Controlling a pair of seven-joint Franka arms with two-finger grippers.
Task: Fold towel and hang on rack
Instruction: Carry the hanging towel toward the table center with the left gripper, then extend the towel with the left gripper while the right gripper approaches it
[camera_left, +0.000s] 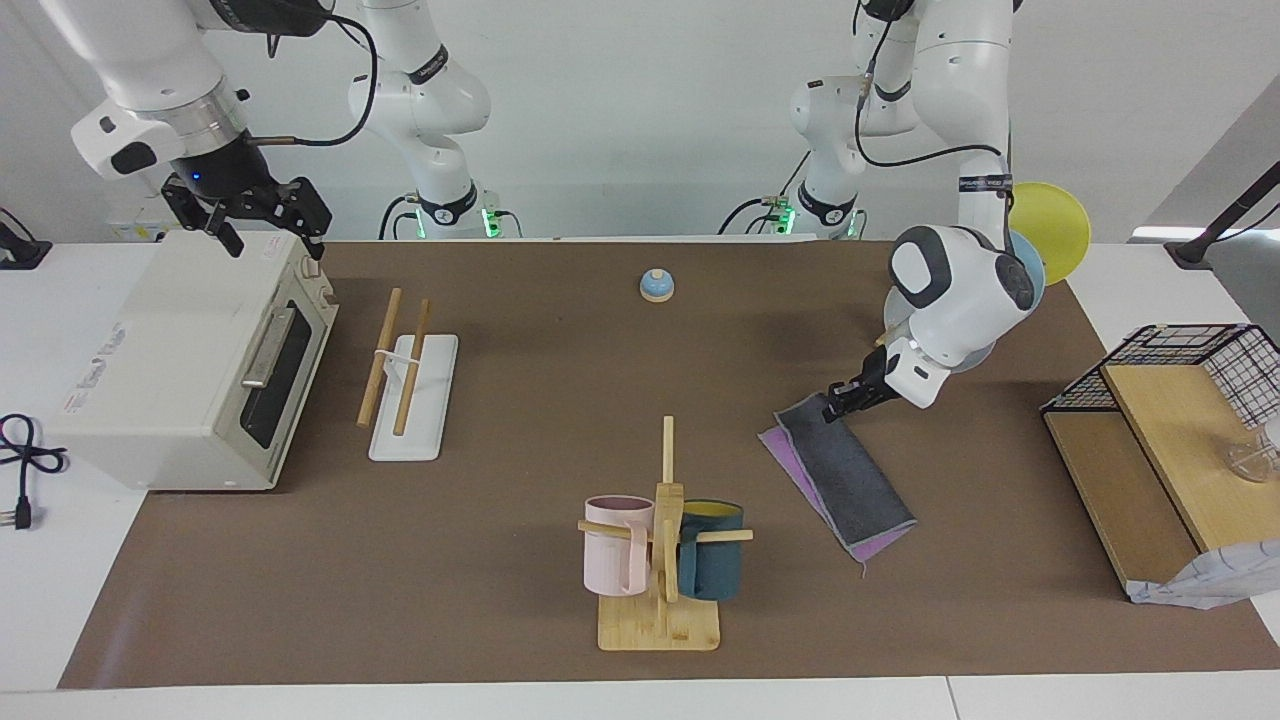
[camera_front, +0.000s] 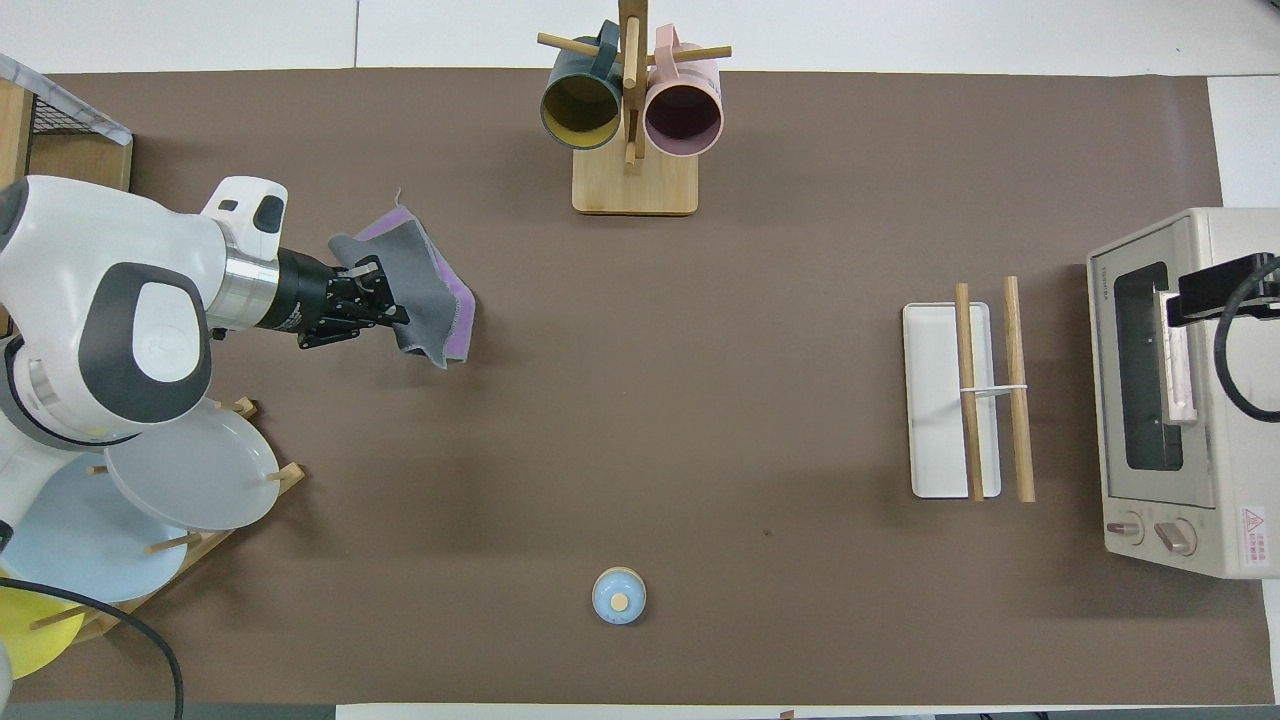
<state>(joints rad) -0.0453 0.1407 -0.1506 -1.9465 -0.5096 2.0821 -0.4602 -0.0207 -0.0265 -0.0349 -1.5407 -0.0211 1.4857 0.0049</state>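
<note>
You had bare brown mat (camera_left: 520, 420) between towel (camera_left: 845, 475) and rack (camera_left: 412, 385); only the mug tree (camera_left: 662, 540) stood near the mat's robot-far edge.
</note>
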